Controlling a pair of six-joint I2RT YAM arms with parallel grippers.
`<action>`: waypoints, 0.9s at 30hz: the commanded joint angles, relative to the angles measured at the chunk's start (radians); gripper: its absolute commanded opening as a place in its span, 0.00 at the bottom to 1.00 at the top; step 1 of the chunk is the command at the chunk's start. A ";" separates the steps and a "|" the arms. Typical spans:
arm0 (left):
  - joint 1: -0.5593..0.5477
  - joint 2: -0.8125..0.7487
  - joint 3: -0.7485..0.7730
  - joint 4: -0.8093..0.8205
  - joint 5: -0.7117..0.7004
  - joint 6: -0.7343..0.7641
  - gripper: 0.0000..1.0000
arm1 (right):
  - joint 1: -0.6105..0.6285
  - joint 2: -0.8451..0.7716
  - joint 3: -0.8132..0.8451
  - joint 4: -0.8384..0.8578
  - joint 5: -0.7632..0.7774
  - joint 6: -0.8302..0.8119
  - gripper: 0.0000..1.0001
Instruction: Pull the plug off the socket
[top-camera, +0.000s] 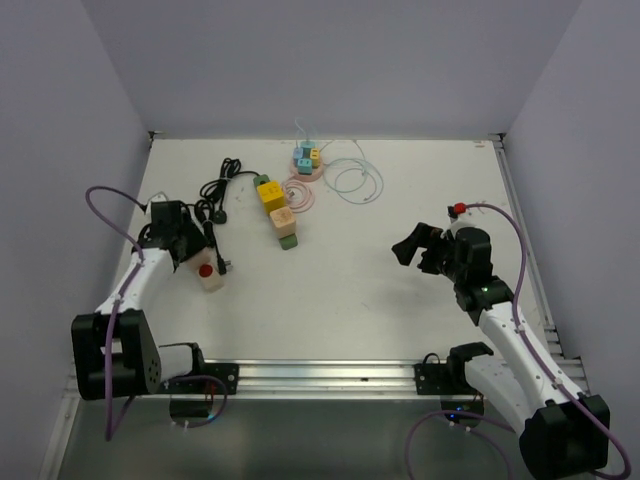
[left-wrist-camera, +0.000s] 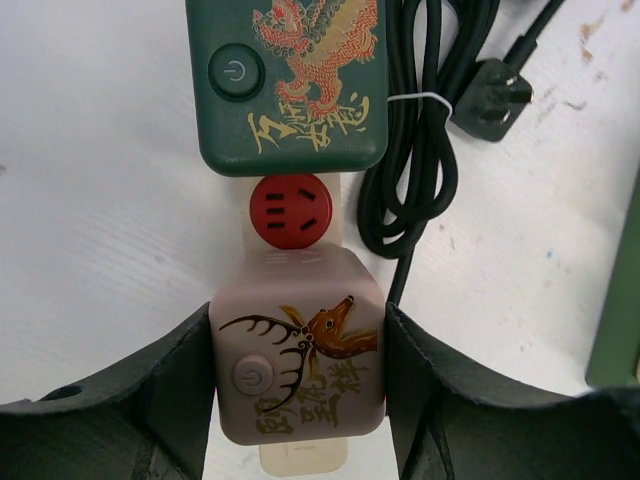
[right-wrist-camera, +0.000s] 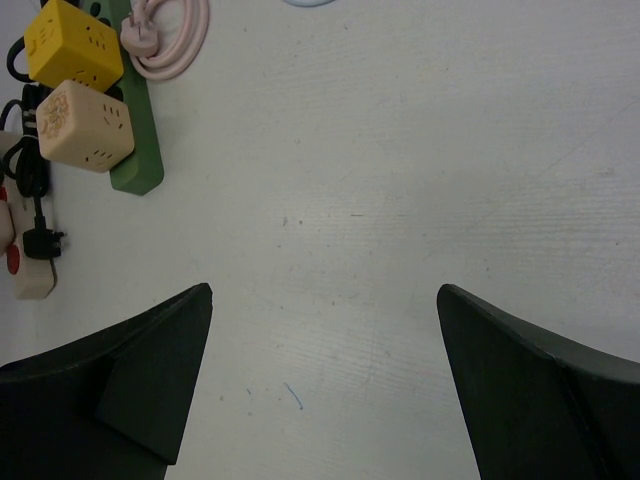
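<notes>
Over on the left side of the table (top-camera: 380, 290), the left gripper (left-wrist-camera: 300, 325) is clamped on a pinkish deer-printed cube plug (left-wrist-camera: 300, 370), one dark finger pressed flat against each side of it. The cube still sits upright on a cream power strip (left-wrist-camera: 303, 458). Just past it on the same strip is a bare red socket (left-wrist-camera: 291, 211), then a dark green cube plug (left-wrist-camera: 290, 85) with a dragon print. A coiled black cable (left-wrist-camera: 420, 150) lies just beside the strip.

The right gripper (right-wrist-camera: 320, 400) hangs over bare tabletop well apart from all this, its fingers spread wide with nothing between them. Farther back near the middle, a yellow cube (right-wrist-camera: 72, 42) and a peach cube (right-wrist-camera: 85, 125) sit side by side on a green strip (right-wrist-camera: 140, 165).
</notes>
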 joint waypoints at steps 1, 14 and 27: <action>-0.036 -0.116 -0.100 -0.030 0.192 -0.164 0.00 | 0.004 0.010 0.038 0.021 -0.024 0.006 0.99; -0.353 -0.353 -0.261 -0.074 0.150 -0.538 0.14 | 0.004 0.031 0.043 0.022 -0.047 0.006 0.99; -0.423 -0.311 -0.141 -0.152 0.072 -0.410 0.98 | 0.004 0.053 0.040 0.047 -0.102 -0.007 0.99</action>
